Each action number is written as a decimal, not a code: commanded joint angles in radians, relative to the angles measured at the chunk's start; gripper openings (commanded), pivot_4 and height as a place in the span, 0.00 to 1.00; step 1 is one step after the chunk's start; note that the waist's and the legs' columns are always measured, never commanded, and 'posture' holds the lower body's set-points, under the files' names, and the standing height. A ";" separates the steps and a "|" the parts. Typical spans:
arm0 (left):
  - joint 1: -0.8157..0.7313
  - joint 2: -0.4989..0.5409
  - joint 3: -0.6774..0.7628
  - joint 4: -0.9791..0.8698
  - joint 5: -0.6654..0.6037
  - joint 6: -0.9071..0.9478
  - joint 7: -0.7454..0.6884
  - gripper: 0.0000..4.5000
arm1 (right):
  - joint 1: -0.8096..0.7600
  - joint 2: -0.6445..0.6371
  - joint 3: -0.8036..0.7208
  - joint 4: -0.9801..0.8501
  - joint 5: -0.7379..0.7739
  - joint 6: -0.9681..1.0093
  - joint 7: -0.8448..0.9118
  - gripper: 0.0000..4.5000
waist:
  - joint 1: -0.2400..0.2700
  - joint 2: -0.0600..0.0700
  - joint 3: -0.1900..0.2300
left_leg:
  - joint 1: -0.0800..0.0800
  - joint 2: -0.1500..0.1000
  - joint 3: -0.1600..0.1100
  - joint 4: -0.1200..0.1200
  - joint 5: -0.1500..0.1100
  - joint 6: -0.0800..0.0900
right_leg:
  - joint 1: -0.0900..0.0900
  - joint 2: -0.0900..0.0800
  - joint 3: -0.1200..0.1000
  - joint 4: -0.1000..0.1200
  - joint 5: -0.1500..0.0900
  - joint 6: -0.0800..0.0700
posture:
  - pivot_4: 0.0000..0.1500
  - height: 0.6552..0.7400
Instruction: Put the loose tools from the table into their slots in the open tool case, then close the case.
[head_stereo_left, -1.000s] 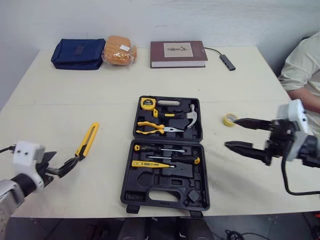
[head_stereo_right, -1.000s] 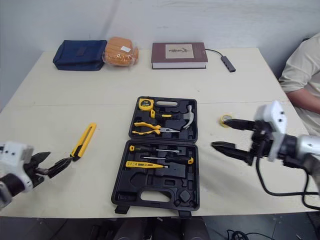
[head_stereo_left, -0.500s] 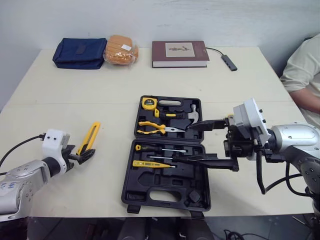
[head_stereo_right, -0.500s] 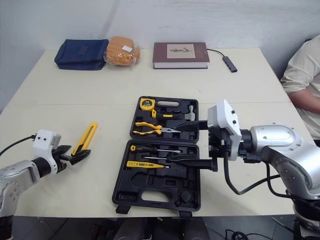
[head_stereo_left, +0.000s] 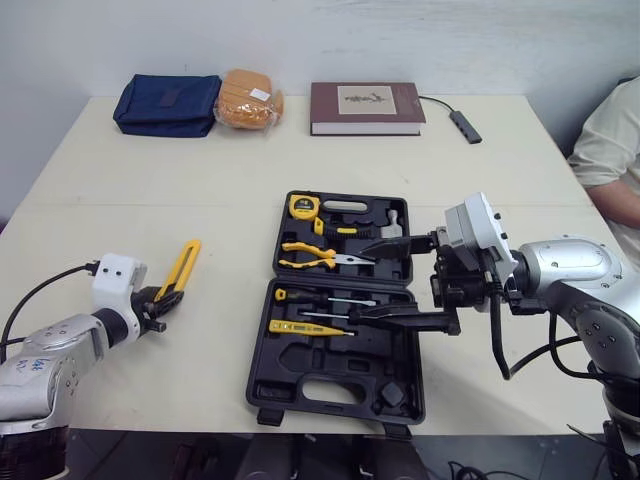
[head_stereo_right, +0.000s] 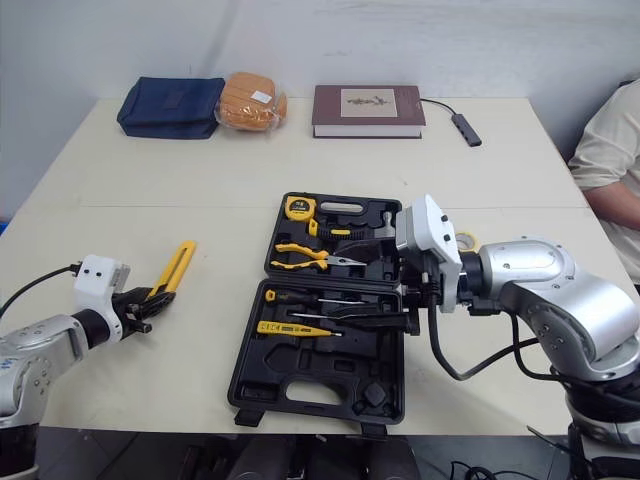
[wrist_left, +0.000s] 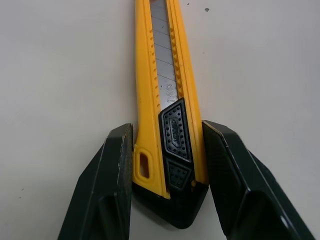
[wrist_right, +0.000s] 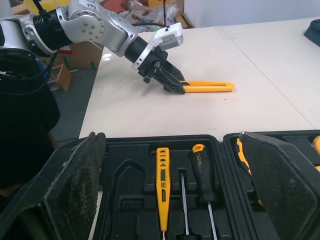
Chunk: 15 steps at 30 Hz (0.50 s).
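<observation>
Step in hand: pick-up of the loose utility knife, judged to be at the point of grasp and not yet lifted. The left gripper sits low over the table with its forearm near level. The wrist is in line with the knife, so that the yellow body runs straight out ahead beyond the fingertips. In the wrist view the two black fingers bracket the knife's black butt end. They are closed to its width and appear to touch it on both sides, with the blade slider between them. The knife lies flat on the table. The open tool case lies off to this gripper's right, well apart. The right gripper hangs over the case on a bent arm whose forearm is turned inward. It is spread wide and holds nothing. One finger is over the lid half and the other over the base half, and the screwdrivers lie under and ahead of its fingers. Next move, as judged: lift the knife clear, carry it rightward to a vacant moulded slot in the base half, and align it lengthwise before release. The right gripper would likely need to clear that space first. The case cannot be closed until then.
</observation>
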<state>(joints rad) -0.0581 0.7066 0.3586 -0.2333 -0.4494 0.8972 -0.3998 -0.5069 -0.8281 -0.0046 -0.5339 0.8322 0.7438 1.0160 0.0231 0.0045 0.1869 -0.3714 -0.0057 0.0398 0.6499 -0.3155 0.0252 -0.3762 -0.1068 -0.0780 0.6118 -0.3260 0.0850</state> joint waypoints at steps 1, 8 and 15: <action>0.012 0.017 -0.005 -0.041 -0.008 -0.004 -0.043 0.30 | -0.013 -0.011 -0.021 -0.016 0.012 -0.004 0.012 1.00 | -0.001 0.000 0.000 | 0.000 0.000 0.000 0.000 0.000 0.000 | 0.000 0.000 0.000 0.000 0.000 0.000 | 1.00 1.00; -0.066 0.202 -0.089 -0.245 -0.097 -0.079 -0.337 0.30 | 0.071 -0.094 -0.070 -0.053 0.042 0.026 0.044 1.00 | 0.000 -0.005 0.003 | -0.002 0.000 -0.001 0.000 0.000 0.000 | -0.001 0.000 -0.001 -0.001 0.000 0.000 | 1.00 1.00; -0.205 0.288 -0.308 -0.386 -0.180 -0.063 -0.546 0.30 | 0.223 -0.177 -0.144 -0.129 0.071 0.048 0.059 1.00 | -0.009 -0.003 0.004 | -0.002 0.000 0.000 -0.002 0.000 0.000 | 0.000 0.000 -0.001 -0.005 0.000 0.000 | 1.00 1.00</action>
<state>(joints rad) -0.2383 0.9745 0.0765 -0.5803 -0.6202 0.8368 -0.9111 -0.2928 -0.9896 -0.1058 -0.6166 0.8676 0.7875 1.0597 0.0142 0.0012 0.1908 -0.3734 -0.0055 0.0394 0.6481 -0.3155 0.0250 -0.3764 -0.1060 -0.0795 0.6074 -0.3260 0.0850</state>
